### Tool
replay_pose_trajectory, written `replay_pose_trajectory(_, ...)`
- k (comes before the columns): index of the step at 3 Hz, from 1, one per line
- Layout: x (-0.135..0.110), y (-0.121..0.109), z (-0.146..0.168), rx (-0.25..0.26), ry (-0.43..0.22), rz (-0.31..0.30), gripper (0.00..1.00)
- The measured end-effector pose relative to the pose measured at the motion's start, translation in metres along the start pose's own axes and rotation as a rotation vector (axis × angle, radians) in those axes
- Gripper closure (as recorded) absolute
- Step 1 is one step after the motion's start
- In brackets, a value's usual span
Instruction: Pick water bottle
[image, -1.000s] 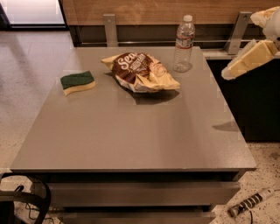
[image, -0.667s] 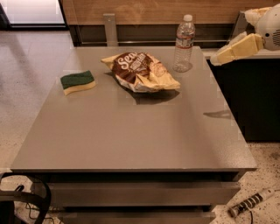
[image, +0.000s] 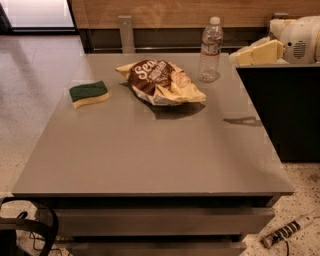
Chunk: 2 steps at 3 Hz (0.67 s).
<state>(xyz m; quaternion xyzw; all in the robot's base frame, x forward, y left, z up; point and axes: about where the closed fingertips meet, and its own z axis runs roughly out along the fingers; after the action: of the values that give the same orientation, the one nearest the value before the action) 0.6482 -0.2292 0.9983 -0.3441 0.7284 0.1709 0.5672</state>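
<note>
Standing upright near the far right corner of the grey square table (image: 150, 150), the small clear ribbed plastic water bottle (image: 210, 50) is just beside a crinkled brown-and-yellow chip bag (image: 162, 82). The cream plastic gripper (image: 244, 55) hovers past the right edge, near the bottle, not touching it; spread or pressed together, I cannot tell.

Clear bottle (image: 210, 55) with a white cap (image: 215, 20) and a white-and-red label (image: 211, 46). Brown-and-yellow bag (image: 160, 82), white lettering. Sponge (image: 89, 93) green over yellow. Plain grey table (image: 150, 150). Cream-yellow gripper (image: 236, 57) at the table's right edge, beside the bottle.
</note>
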Motion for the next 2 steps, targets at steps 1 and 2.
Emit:
replay_pose_trajectory(1,0.0,0.0,0.0,0.0,0.0,0.0,0.0)
replay_pose_trajectory(2,-0.0005,-0.0014,0.0073,0.012,-0.017,0.006,0.0)
